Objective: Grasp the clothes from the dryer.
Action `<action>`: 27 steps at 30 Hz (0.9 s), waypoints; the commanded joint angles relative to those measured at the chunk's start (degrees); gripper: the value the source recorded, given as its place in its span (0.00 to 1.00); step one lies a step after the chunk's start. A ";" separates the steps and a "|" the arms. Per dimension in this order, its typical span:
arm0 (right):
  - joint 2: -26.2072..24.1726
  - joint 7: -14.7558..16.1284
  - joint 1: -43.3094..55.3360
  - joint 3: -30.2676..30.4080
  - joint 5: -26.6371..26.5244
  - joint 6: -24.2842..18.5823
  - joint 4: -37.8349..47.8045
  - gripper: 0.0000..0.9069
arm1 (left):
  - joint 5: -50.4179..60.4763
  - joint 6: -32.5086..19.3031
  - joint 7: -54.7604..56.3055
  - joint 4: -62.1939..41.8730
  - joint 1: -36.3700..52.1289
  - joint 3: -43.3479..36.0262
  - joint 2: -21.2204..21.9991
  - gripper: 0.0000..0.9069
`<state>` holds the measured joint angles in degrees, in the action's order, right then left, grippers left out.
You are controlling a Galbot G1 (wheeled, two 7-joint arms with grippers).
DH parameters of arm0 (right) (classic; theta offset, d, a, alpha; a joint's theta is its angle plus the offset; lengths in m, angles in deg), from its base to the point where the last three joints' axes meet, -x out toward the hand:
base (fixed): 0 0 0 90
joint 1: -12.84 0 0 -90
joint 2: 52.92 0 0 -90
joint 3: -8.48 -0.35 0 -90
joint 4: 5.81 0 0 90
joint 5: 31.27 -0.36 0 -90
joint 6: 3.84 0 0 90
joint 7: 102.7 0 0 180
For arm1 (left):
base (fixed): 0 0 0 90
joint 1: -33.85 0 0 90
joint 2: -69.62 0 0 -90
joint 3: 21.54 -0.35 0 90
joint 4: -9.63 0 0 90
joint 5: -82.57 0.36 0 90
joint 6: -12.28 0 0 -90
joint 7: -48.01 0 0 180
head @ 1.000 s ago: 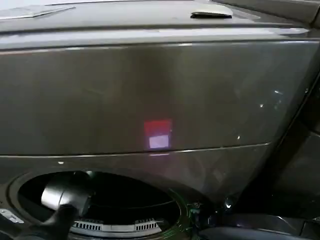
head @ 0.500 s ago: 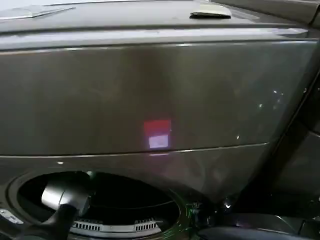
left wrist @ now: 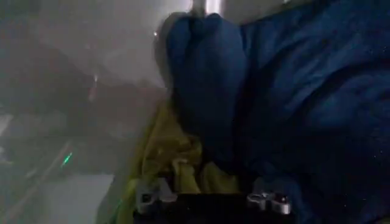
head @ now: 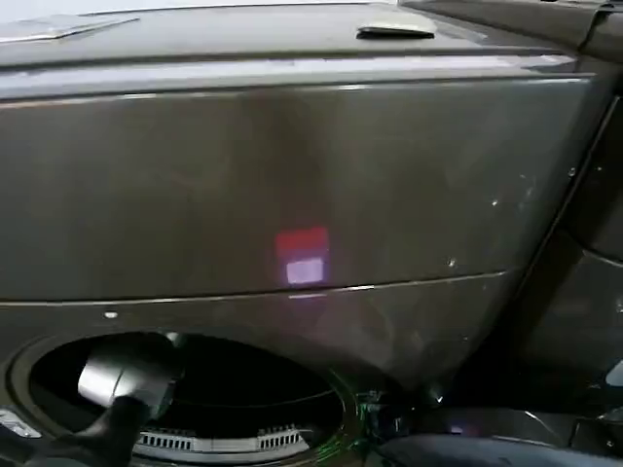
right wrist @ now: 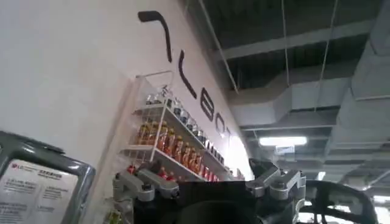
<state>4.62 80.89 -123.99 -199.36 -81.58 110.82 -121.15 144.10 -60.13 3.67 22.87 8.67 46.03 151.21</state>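
Left wrist: fingers (left wrist: 210,201) at clothes (left wrist: 244,109).

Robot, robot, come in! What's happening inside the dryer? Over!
Left tool inside big grey-bronze metal dryer, at dark navy blue garment and yellow-green garment. Right tool parked outside. Nothing blocking.

A dark blue garment (left wrist: 304,103) and a yellow-green one (left wrist: 170,158) lie bunched right before the left gripper (left wrist: 213,201), inside the grey-bronze dryer (head: 292,185).
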 commanded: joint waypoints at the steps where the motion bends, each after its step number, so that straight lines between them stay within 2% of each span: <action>1: -0.12 -0.02 -0.10 -0.14 0.02 -0.02 -0.01 1.00 | 1.03 0.38 -0.07 -0.66 -0.34 0.10 0.12 0.00; 6: -0.09 -0.05 -0.31 -0.42 0.07 -0.04 0.10 1.00 | 0.97 0.40 0.08 -0.17 -0.53 0.70 0.24 0.00; 13: -0.10 -0.07 -0.44 -0.56 0.20 -0.10 0.13 1.00 | -2.25 2.10 2.65 4.30 -1.95 5.65 0.22 0.00; 20: -0.08 -0.09 -0.18 -0.24 0.37 -0.10 0.05 1.00 | -14.87 6.22 7.71 11.97 -6.21 11.36 0.85 0.00; 27: -0.10 0.02 0.14 0.05 1.30 -0.29 0.61 1.00 | -27.24 7.99 12.23 19.69 -11.86 14.20 1.32 0.00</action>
<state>4.53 80.88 -124.11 -199.50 -80.81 110.58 -120.76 134.43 -54.95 9.71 31.28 3.41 54.80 152.22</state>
